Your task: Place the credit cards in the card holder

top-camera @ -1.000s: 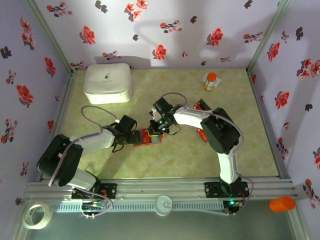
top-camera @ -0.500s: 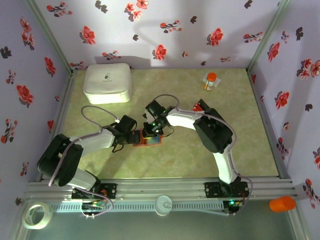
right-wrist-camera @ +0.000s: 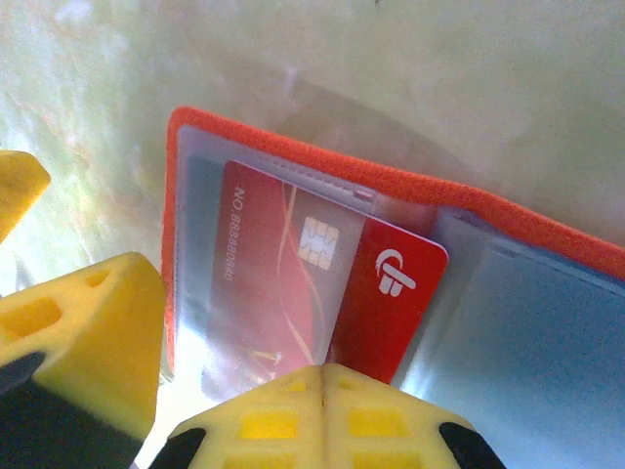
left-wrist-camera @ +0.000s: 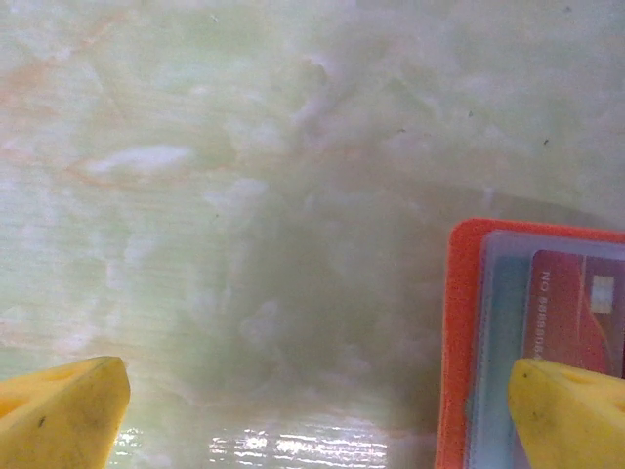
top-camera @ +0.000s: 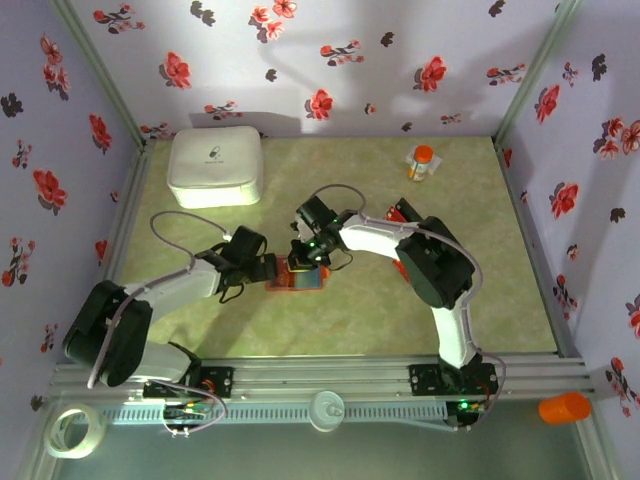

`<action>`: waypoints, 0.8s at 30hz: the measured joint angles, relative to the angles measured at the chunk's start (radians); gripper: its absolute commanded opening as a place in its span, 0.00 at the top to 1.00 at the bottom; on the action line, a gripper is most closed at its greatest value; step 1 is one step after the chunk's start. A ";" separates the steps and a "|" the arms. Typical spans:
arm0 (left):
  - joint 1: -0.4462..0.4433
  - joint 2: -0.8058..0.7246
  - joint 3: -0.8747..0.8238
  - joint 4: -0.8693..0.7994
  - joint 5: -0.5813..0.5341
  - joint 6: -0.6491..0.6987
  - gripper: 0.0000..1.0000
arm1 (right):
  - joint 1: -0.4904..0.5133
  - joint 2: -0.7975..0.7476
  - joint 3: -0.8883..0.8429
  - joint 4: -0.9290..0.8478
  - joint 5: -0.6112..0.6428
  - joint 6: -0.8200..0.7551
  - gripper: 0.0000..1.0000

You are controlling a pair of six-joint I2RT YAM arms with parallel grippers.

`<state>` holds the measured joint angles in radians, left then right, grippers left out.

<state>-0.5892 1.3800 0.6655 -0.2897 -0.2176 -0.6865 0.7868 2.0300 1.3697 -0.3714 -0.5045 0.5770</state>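
Left gripper: the left gripper [left-wrist-camera: 312, 420] stands wide and holds nothing. In its wrist view, 1 yellow finger sits at the lower left over the pale green marbled table [left-wrist-camera: 244, 195], and the other sits at the lower right over the holder's edge.
Card holder: the small flat orange-red folding card holder [top-camera: 298, 278], with clear blue-grey pockets, lies open just below the centre of the top view, between the 2 grippers.
Card being seated: 1 glossy red credit card [right-wrist-camera: 293, 283] with a gold chip lies mostly under the clear left pocket. Its right end sticks out past the pocket's lip, toward the fold.
Right gripper: the right gripper [right-wrist-camera: 322, 376] is pinched nearly closed, perhaps on the card's edge. Its joined yellow tips are at the bottom of its wrist view, touching or just beside the card's lower edge; I cannot tell which.
Done: by my reading, 1 card is nearly seated.
Left: that card probably needs a last push, and the right pocket looks empty.
Further cards: a red and black object, much longer than a card [top-camera: 401, 211], shows right of centre, on both sides of the right arm. Whether more cards wait I cannot tell.
Far end: a white rounded plastic box [top-camera: 215, 166] sits at the upper left and a small orange-capped bottle [top-camera: 422, 162] at the upper right, both well apart from the work.
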 measured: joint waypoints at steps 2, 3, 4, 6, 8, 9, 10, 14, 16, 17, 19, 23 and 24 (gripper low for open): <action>0.001 0.001 -0.002 0.001 0.001 0.000 0.00 | -0.006 -0.009 -0.004 0.002 0.005 0.000 0.98; 0.001 0.001 -0.005 0.003 0.001 0.000 0.00 | -0.008 -0.011 -0.006 0.003 0.008 0.000 0.98; 0.002 0.002 -0.010 0.005 0.001 0.000 0.00 | -0.009 -0.011 -0.006 0.003 0.010 0.000 0.98; 0.003 0.006 -0.020 0.006 0.001 0.000 0.00 | -0.010 -0.011 -0.010 0.003 0.015 0.000 0.98; 0.005 0.013 -0.032 0.009 0.001 -0.001 0.00 | -0.010 -0.011 -0.010 0.003 0.016 0.000 0.98; 0.007 0.016 -0.037 0.010 0.001 -0.003 0.00 | -0.010 -0.011 -0.010 0.003 0.017 0.000 0.98; 0.007 0.018 -0.045 0.013 0.002 -0.003 0.00 | -0.010 -0.011 -0.010 0.003 0.017 0.000 0.98; 0.008 0.024 -0.053 0.022 0.000 -0.003 0.00 | -0.010 -0.011 -0.010 0.002 0.021 0.000 0.98; 0.008 0.026 -0.053 0.023 -0.001 -0.003 0.00 | -0.010 -0.011 -0.010 0.002 0.024 0.000 0.98; 0.008 0.026 -0.053 0.023 -0.001 -0.003 0.00 | -0.010 -0.011 -0.010 0.002 0.025 0.000 0.98; 0.008 0.026 -0.053 0.024 -0.002 -0.003 0.00 | -0.010 -0.010 -0.008 0.002 0.027 0.000 0.98; 0.008 0.028 -0.053 0.025 -0.004 -0.003 0.00 | -0.006 -0.007 0.000 -0.002 0.031 -0.001 0.99; 0.008 0.028 -0.053 0.026 -0.004 -0.003 0.00 | -0.005 -0.004 0.004 -0.002 0.031 -0.001 0.99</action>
<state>-0.5812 1.4082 0.6121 -0.2642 -0.2214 -0.6899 0.7818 2.0258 1.3739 -0.3737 -0.4732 0.5762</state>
